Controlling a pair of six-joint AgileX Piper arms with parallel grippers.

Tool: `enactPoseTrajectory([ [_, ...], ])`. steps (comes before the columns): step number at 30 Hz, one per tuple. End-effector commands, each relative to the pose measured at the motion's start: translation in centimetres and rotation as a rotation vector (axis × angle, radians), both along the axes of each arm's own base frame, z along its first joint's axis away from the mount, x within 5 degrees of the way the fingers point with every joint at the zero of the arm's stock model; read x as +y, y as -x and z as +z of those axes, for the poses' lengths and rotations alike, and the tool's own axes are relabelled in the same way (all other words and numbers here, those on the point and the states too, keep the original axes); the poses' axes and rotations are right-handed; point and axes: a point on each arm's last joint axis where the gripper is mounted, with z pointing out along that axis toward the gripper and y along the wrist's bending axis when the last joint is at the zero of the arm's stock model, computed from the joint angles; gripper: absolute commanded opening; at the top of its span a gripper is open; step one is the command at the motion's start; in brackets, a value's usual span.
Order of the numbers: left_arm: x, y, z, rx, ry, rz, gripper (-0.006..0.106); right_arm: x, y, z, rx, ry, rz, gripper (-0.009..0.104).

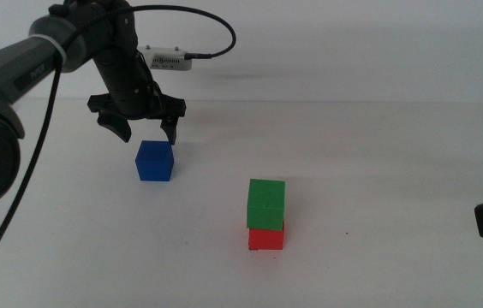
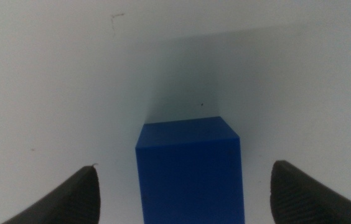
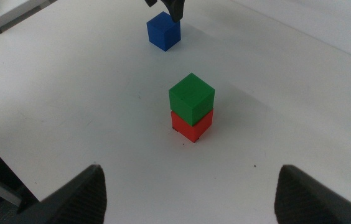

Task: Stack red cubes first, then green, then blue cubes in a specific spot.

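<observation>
one blue cube (image 1: 154,161) sits below the open left end effector (image 1: 145,129).

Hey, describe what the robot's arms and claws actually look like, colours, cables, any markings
The left arm is a dark grey tube with faint lettering and a pale band near the wrist. A thin black cable loops to a small white camera module. The left claw is matte black with two curved, pointed jaws. The right claw has similar dark, rounded jaws; the middle view shows only its black tip.

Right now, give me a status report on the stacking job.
Left gripper open, above blue cube. Right gripper open, waiting at table edge. Green cube on red cube. Nothing in the way.
</observation>
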Motion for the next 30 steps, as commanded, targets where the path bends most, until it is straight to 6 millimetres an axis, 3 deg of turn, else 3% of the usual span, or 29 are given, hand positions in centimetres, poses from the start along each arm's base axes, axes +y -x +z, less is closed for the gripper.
enactPoseTrajectory([
  [1, -0.3, 0.0, 0.1, -0.001, 0.013, 0.002, 0.094, -0.1, -0.1, -0.1, -0.012, 0.011, -0.005, 0.081],
  [11, -0.3, 0.0, -2.8, 0.077, 0.003, 0.021, 0.094, -0.1, -0.1, -0.1, -0.012, 0.011, -0.005, 0.081],
  [21, -0.3, -0.1, -4.2, 0.106, 0.001, 0.022, 0.091, -0.1, -0.1, -0.1, -0.012, 0.011, -0.005, 0.081],
  [25, -0.3, -0.1, -4.6, 0.114, -0.001, 0.022, 0.073, -0.1, -0.1, -0.1, -0.012, 0.011, -0.005, 0.081],
  [30, -0.4, -0.1, -4.4, 0.111, 0.005, 0.023, 0.035, -0.1, -0.1, -0.1, -0.012, 0.011, -0.005, 0.081],
])
